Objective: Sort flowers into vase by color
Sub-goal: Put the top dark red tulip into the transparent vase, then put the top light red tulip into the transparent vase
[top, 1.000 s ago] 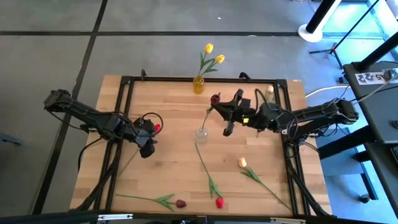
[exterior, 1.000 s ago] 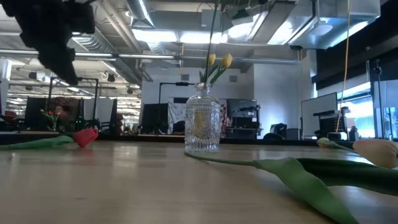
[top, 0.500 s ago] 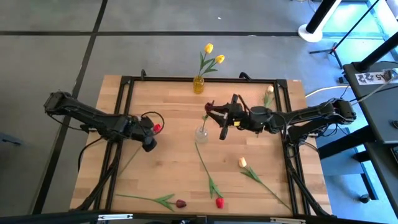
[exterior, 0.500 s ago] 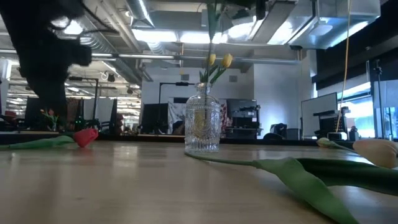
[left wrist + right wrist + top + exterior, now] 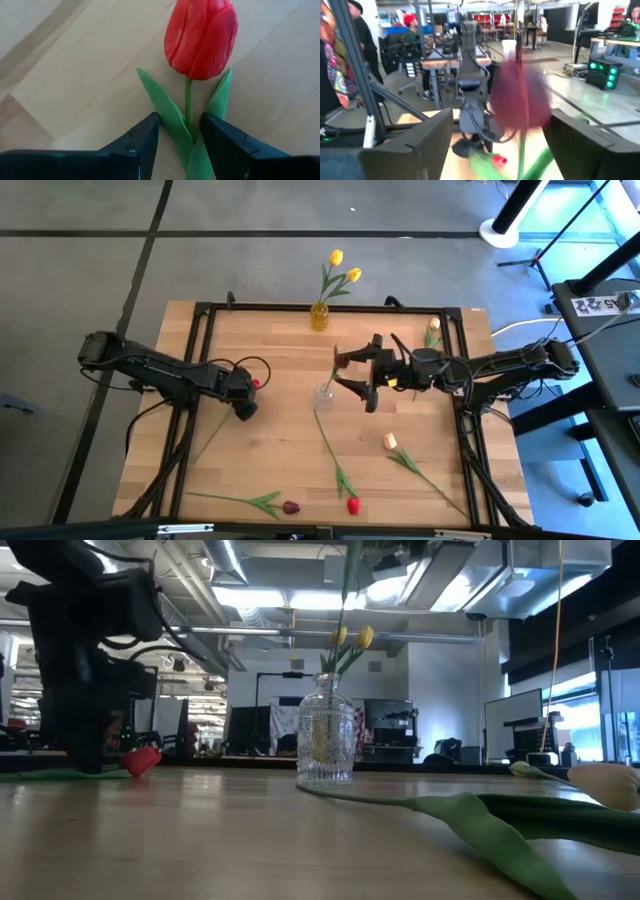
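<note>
Overhead looking straight down, low level at tabletop, both sharing the clear vase (image 5: 323, 396), wrists close-up

A vase (image 5: 324, 396) stands mid-surface (image 5: 270, 450); another vase (image 5: 319, 316) at the far edge; 3 flowers (image 5: 342, 480) lie along the near side.

a black frame (image 5: 205, 330) runs along the edges of the wooden surface (image 5: 270, 430). beyond the surface, a seated person in a red cap (image 5: 410, 31) faces desks.
</note>
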`<state>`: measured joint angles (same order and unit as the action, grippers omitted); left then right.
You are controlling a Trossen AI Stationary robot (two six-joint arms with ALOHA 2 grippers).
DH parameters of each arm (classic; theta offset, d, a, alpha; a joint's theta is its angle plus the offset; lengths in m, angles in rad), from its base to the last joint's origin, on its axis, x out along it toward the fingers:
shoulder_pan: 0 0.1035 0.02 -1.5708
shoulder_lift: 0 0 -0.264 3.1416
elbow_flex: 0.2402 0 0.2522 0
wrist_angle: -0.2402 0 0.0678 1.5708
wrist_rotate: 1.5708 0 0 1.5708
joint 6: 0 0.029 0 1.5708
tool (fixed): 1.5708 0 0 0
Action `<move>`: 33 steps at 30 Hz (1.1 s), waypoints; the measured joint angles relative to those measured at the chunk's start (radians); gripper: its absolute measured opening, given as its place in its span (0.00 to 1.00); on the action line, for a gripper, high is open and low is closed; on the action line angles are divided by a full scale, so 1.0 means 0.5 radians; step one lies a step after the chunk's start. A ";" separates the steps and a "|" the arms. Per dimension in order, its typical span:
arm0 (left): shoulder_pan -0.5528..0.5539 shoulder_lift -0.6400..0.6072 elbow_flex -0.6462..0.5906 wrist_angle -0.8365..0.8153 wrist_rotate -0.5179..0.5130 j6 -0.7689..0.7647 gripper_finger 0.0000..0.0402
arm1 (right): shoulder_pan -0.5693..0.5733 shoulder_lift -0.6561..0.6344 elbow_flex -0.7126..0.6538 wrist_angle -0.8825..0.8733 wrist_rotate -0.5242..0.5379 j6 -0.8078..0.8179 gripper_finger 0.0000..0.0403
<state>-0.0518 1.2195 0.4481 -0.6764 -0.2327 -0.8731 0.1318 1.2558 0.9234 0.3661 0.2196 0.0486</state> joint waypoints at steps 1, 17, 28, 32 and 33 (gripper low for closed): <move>0.003 0.003 -0.004 0.002 0.009 0.008 0.36 | 0.000 -0.022 0.000 -0.005 -0.010 0.000 0.75; -0.080 -0.158 0.204 0.142 -0.212 0.141 0.01 | -0.001 -0.253 0.000 -0.227 0.001 -0.002 0.75; -0.212 -0.416 0.316 1.844 -0.450 1.227 0.01 | 0.114 -0.344 -0.001 -0.339 0.225 -0.266 0.75; -0.209 -0.309 0.293 2.463 -0.430 1.692 0.00 | 0.208 -0.345 -0.001 -0.282 0.417 -0.374 0.75; -0.208 -0.279 0.291 2.612 -0.426 1.804 0.00 | 0.228 -0.345 -0.001 -0.275 0.446 -0.390 0.75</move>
<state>-0.1556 1.0800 0.5938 0.6296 -0.4456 0.0291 0.2456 1.0832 0.9230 0.2289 0.4427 -0.1463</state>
